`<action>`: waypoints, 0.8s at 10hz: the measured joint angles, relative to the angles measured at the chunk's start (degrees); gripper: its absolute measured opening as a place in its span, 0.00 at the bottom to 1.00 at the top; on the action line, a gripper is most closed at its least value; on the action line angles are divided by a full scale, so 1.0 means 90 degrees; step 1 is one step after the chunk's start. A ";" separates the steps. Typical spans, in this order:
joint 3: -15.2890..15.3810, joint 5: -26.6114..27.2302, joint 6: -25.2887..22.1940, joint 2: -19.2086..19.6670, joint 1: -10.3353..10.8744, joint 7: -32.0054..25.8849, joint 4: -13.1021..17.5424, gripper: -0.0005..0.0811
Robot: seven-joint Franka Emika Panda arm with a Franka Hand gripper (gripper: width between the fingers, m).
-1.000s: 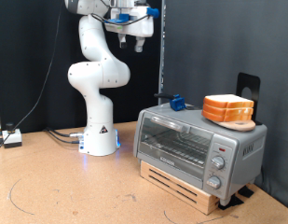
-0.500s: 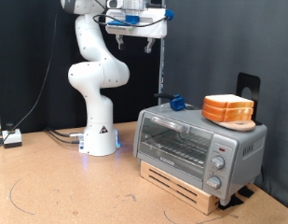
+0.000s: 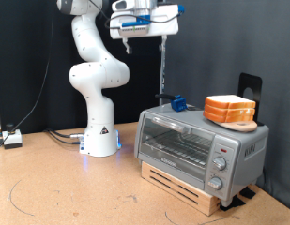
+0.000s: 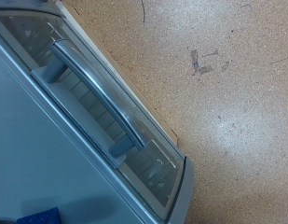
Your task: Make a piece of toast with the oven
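The silver toaster oven [image 3: 196, 141] stands on the table at the exterior view's right, its glass door shut. The stack of toast [image 3: 230, 109], orange-brown crust and pale face, lies on a small wooden board on the oven's roof. My gripper [image 3: 145, 28] is high up near the exterior view's top, well above and to the left of the oven, holding nothing that shows. The wrist view looks down on the oven's shut door and its bar handle [image 4: 97, 93]; my fingers do not show there.
A blue object [image 3: 178, 103] sits at the back of the oven's roof beside a thin upright pole. The oven rests on a wooden slat base [image 3: 182, 187]. A black stand [image 3: 248, 86] rises behind the toast. The arm's base [image 3: 99, 141] stands left of the oven.
My hand has swung towards the exterior view's right, turning as it went. The toast and the oven have not moved.
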 joint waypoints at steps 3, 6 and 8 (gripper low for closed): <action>-0.0221 0.0564 -0.0051 -0.0006 0.0140 -0.0534 -0.0006 1.00; -0.0659 0.1115 0.0599 0.0306 0.0460 -0.1829 -0.0085 1.00; -0.0721 0.1135 0.1105 0.0694 0.0477 -0.2032 -0.0130 1.00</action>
